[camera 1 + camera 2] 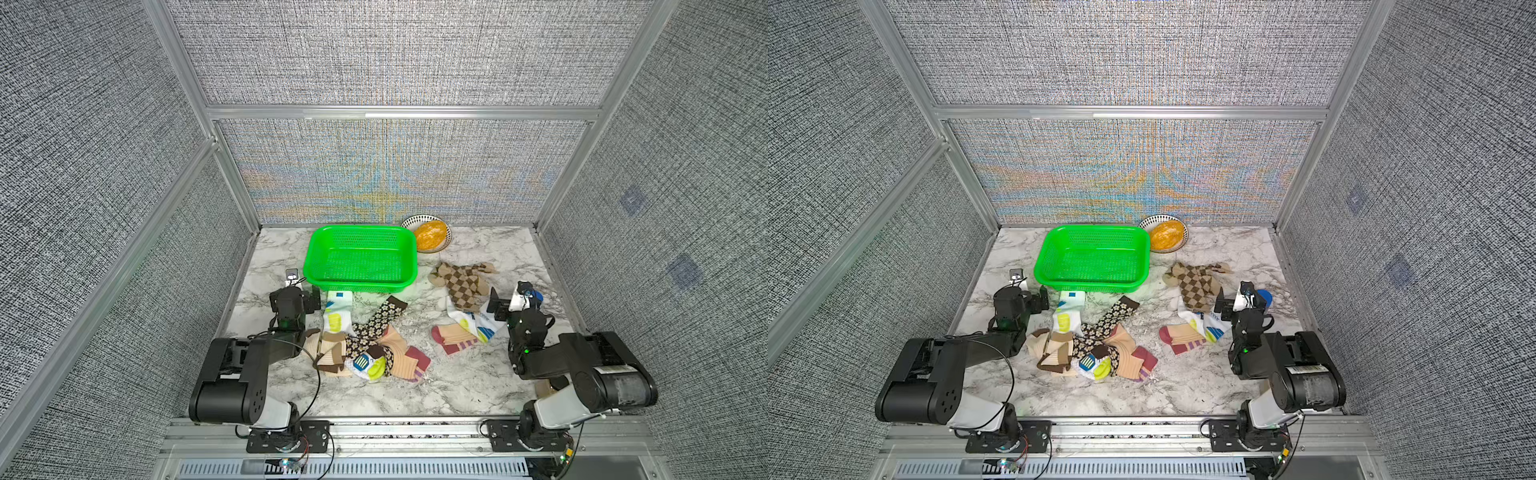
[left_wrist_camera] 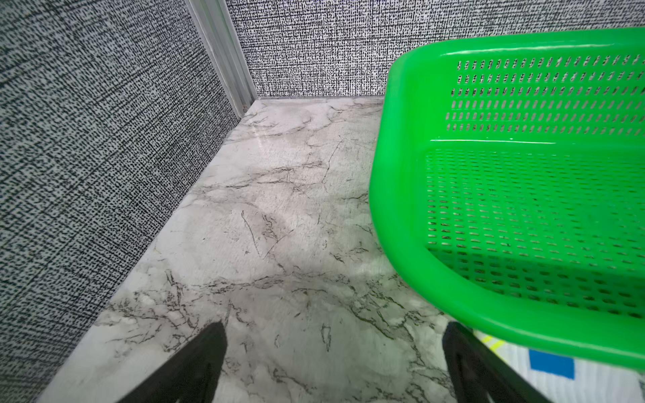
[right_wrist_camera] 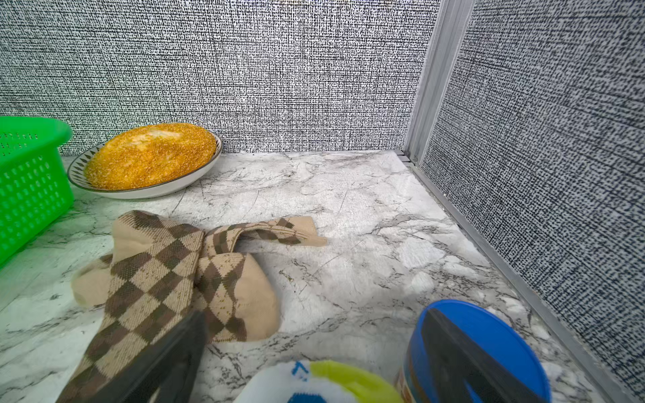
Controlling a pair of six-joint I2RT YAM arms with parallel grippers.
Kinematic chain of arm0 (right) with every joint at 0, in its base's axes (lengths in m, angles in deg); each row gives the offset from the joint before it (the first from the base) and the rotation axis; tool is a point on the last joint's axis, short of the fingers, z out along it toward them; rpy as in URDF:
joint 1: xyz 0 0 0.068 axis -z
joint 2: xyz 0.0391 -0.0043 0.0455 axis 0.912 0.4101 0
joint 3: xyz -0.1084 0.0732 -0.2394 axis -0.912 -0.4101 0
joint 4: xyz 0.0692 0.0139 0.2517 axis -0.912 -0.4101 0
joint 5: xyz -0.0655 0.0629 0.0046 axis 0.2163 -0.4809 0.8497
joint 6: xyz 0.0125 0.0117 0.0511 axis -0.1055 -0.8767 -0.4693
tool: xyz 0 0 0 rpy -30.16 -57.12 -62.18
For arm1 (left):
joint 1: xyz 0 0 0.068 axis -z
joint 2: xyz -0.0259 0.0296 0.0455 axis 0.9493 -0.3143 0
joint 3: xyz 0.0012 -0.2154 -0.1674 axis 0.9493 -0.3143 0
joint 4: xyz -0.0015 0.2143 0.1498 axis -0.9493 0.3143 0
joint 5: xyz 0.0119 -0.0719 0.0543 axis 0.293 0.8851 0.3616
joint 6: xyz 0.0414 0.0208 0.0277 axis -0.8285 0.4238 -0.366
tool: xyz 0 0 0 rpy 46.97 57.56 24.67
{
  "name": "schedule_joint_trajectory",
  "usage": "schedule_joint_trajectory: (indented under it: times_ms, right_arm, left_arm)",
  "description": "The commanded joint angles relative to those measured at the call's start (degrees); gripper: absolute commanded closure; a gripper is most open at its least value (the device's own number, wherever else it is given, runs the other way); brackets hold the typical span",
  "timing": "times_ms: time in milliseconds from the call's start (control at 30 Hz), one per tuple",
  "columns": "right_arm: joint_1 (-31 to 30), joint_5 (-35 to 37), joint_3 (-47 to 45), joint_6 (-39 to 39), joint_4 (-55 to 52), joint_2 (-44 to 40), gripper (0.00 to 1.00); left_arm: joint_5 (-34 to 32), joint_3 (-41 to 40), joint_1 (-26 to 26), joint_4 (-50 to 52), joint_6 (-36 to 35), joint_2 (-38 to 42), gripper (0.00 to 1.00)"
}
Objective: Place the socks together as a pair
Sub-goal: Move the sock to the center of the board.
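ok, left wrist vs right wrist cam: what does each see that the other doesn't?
Left wrist only: the mesh floor of the green basket, a white sock with a blue patch next to it, and the open left gripper.
Right wrist only: the tan-brown diamond check socks, a bread roll on a plate, a blue-lidded container, a white sock with a yellow-green patch, and the open right gripper.
Both: the green basket and marble table.

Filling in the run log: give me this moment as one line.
left end effector: open, empty, by basket | right end effector: open, empty, by check socks | other socks: scattered, unpaired
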Motion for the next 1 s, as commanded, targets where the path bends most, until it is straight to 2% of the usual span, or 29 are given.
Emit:
schedule_joint_trajectory:
  times_ms: [0,567,633,667,733,767,800,867,967]
  right_arm:
    - [0.1,-0.3,0.2,-0.1,1.7,0.0,0.02]
    - [0.1,-0.3,0.3,-0.4,1.7,0.0,0.02]
    - [-0.3,0.1,0.0,0.0,1.3,-2.0,0.02]
    - [-1.2,1.9,1.3,0.5,-4.3,-6.1,0.02]
    - [-2.1,4.7,5.0,-0.9,-17.8,-14.5,0.02]
    - [-2.1,4.7,7.3,-4.0,-25.2,-18.6,0.02]
    - [-2.2,3.1,8.8,-5.2,-30.5,-22.2,0.02]
    - [-2.9,0.0,11.3,-9.4,-39.0,-28.3,0.02]
    - [-4.4,-8.4,15.8,-14.2,-52.5,-34.3,0.02]
  left_arm:
    - [0.3,0.2,-0.1,-0.9,-0.1,-0.1,0.01]
    - [0.3,0.1,0.0,-1.0,-0.1,0.0,0.01]
    - [0.3,0.0,0.0,-1.5,0.6,0.8,0.01]
    - [1.8,0.7,0.1,0.6,-1.1,2.3,0.01]
    - [-4.8,5.5,2.1,13.1,-0.4,8.2,0.01]
    - [-7.4,9.6,2.3,23.9,3.2,12.8,0.01]
    - [-9.1,12.6,2.3,30.5,5.9,16.8,0.01]
    - [-8.8,18.5,2.3,42.3,11.0,23.4,0.01]
    - [-1.4,26.3,3.1,58.8,19.9,31.6,0.01]
